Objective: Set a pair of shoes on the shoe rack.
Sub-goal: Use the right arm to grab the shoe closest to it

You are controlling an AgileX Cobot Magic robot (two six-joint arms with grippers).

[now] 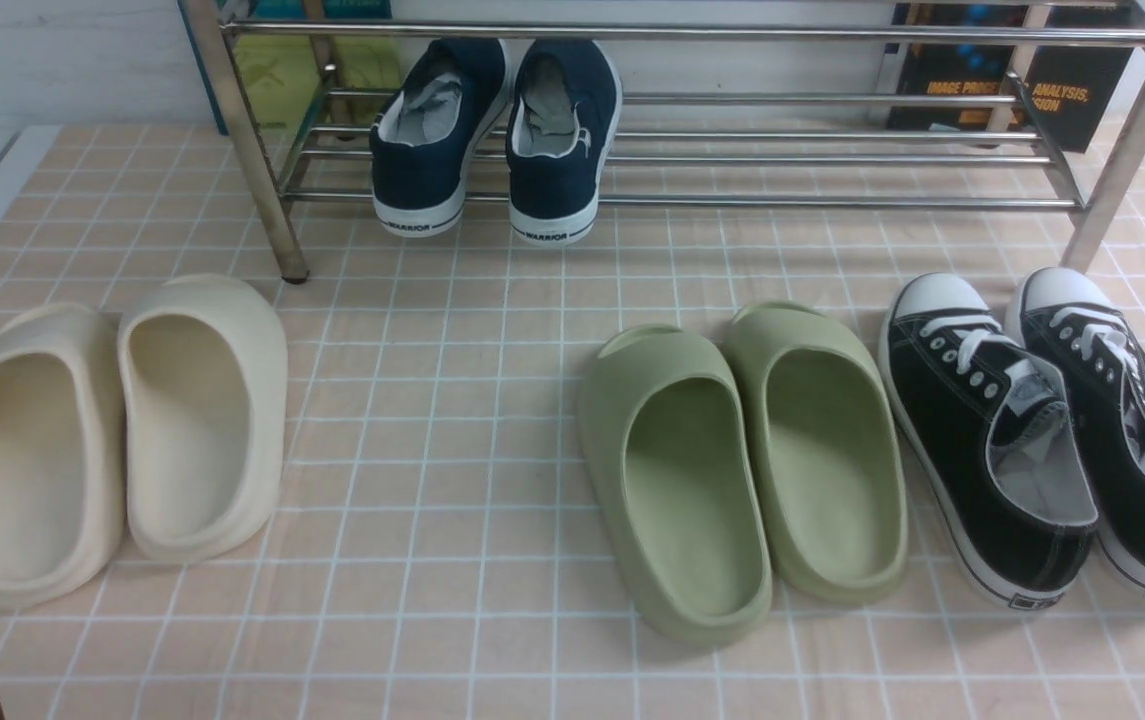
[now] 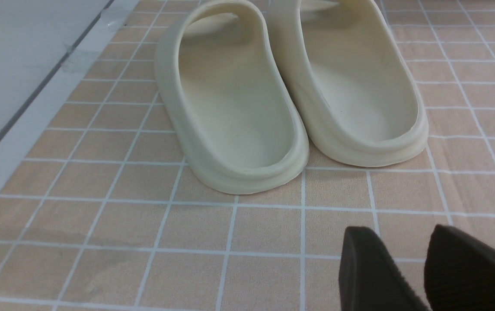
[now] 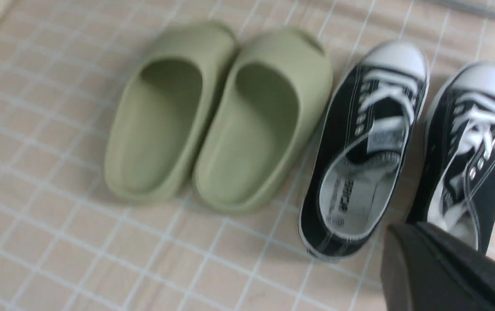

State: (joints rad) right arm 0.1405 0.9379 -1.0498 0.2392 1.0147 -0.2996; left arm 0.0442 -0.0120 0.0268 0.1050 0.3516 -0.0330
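Black canvas sneakers (image 1: 952, 440) just beside olive-green foam slides (image 1: 677, 480): misaimed grasp risks snagging those. Left gripper (image 2: 420, 263) spread; right gripper (image 3: 437, 268) closed.

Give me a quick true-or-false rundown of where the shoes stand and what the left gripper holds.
1. The navy WARRIOR sneakers rest on the shoe rack's lower rails. True.
2. The olive-green slides lie between the cream slides and the black canvas sneakers. True.
3. The black canvas sneakers are on the shoe rack. False: they stand on the tiled floor in front of it.
4. The left gripper grips a cream slide. False: it is open, empty, short of them.
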